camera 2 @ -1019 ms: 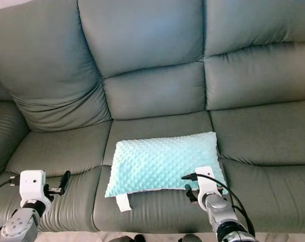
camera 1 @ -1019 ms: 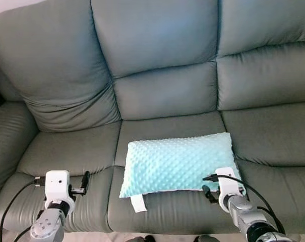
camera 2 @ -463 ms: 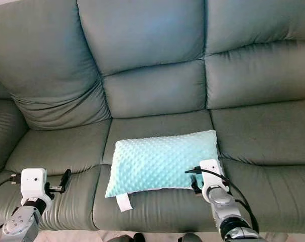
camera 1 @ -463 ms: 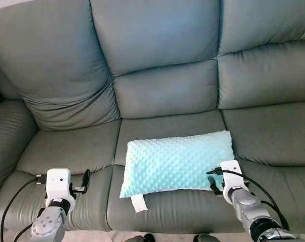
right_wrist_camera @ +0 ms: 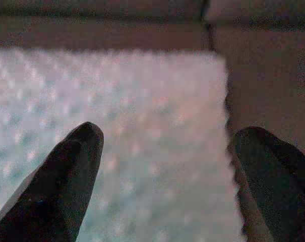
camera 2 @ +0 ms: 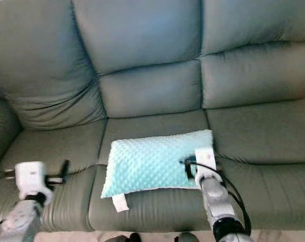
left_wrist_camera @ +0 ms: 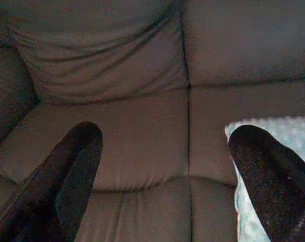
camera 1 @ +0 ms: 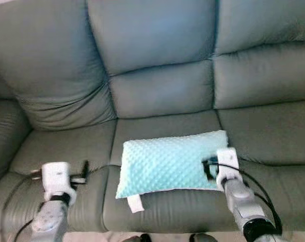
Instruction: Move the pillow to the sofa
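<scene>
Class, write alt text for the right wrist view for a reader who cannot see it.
Two open black fingers frame a pale, dimpled pillow lying close beneath the right gripper. Grey sofa leather shows beyond the pillow's edge.

Pillow [camera 1: 170, 161]: pale aqua w/ raised dot texture, white tag; sofa [camera 1: 157, 65]: grey-green leather.

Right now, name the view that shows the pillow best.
The left eye view: the whole pillow lies on the sofa's middle seat. The right eye view matches. The right wrist view gives a blurred close-up; the left wrist view, a corner.
</scene>
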`<state>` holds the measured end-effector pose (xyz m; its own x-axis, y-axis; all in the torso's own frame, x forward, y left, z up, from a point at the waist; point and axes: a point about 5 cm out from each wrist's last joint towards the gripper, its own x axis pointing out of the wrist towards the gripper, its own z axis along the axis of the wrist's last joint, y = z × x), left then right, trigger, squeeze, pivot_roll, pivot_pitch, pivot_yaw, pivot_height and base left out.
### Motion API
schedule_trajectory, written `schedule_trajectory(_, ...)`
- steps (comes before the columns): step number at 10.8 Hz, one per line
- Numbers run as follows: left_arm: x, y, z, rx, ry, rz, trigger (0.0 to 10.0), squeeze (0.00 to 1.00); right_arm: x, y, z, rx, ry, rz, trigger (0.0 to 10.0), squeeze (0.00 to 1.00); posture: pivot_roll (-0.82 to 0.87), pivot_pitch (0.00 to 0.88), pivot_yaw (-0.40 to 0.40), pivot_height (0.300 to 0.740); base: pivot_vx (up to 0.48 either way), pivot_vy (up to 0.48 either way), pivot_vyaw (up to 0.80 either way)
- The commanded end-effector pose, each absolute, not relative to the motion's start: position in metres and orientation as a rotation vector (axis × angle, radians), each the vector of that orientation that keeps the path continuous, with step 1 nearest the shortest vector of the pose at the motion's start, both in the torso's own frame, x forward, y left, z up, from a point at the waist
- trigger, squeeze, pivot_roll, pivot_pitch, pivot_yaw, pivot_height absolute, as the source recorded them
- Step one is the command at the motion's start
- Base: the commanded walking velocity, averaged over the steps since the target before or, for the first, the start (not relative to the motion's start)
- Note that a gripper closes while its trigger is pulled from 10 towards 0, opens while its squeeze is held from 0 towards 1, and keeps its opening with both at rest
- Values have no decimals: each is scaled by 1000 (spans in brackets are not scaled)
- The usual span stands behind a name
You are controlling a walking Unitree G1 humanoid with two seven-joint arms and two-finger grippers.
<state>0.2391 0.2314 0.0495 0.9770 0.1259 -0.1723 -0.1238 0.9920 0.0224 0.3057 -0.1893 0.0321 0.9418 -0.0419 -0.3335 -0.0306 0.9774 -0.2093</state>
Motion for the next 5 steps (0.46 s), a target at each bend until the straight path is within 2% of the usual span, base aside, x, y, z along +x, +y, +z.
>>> schedule_trajectory(1, 239, 246, 60, 22, 138, 193, 10000, 0, 308, -173, 47, -208, 257, 27, 10000, 0, -178, 146, 154, 740, 0, 0, 0)
schedule_trajectory(2, 244, 249, 68, 17, 105, 209, 10000, 0, 309, -165, 60, -208, 197, 42, 10000, 0, -183, 139, 147, 740, 0, 0, 0)
schedule_trajectory(3, 253, 249, 86, 33, 6, 201, 10000, 0, 313, -143, 86, -226, 60, 103, 10000, 0, -198, 109, 128, 740, 0, 0, 0)
schedule_trajectory(5, 253, 245, 87, 41, -18, 251, 10000, 0, 318, -129, 102, -198, 19, 126, 10000, 0, -200, 66, 98, 740, 0, 0, 0)
